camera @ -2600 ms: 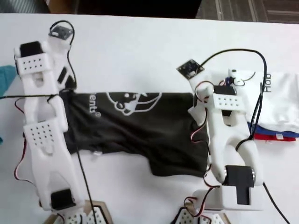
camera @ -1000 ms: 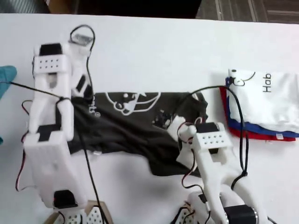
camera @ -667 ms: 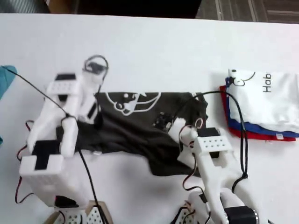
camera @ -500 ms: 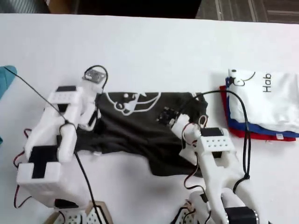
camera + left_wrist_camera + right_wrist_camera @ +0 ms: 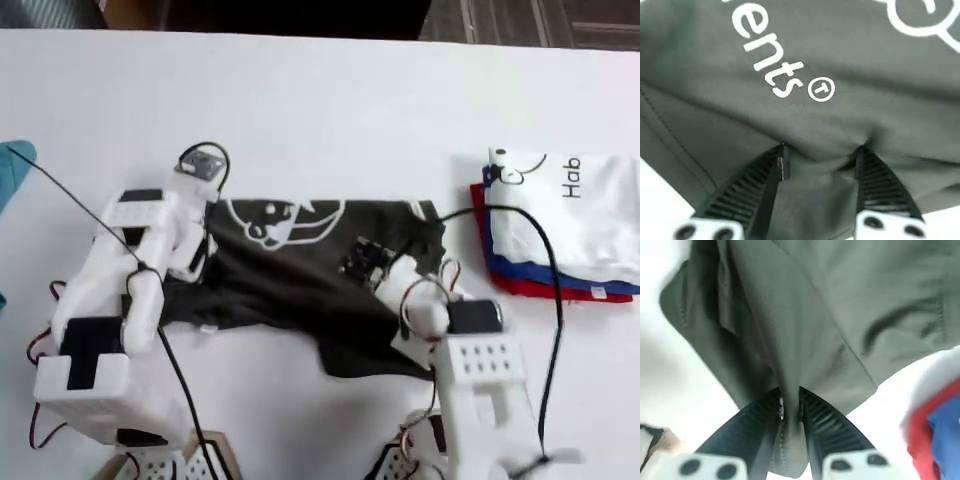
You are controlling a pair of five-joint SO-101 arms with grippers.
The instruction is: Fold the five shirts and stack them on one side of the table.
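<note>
Two arms work a dark shirt point(image 5: 300, 265) at mid-table, between them, with a stack of folded shirts point(image 5: 550, 220) waiting well apart at the table's point(image 5: 330, 100) right side. The left tool point(image 5: 820, 157) presses down on the shirt's left end beside the white lettering, its jaws spread and a small ruck of cloth rising between them, not yet pinched. The right tool point(image 5: 790, 407) is clenched on a fold of fabric near the shirt's right end, the cloth gathered into a narrow ridge that runs down between its jaws. The step in hand appears to be the fold of this shirt, partly made: the garment lies crosswise as a long band with its white graphic and lettering face up along the far edge, while the near edge is uneven and a loose flap juts toward the arms. The next move likely calls for the left tool to close on its ruck so both ends can be lifted together and laid over evenly; a one-sided pull would probably drag the band askew. The fabric looks soft and limp, creasing wherever it is touched. The stack shows a white shirt on top, with blue and red edges beneath it.
</note>
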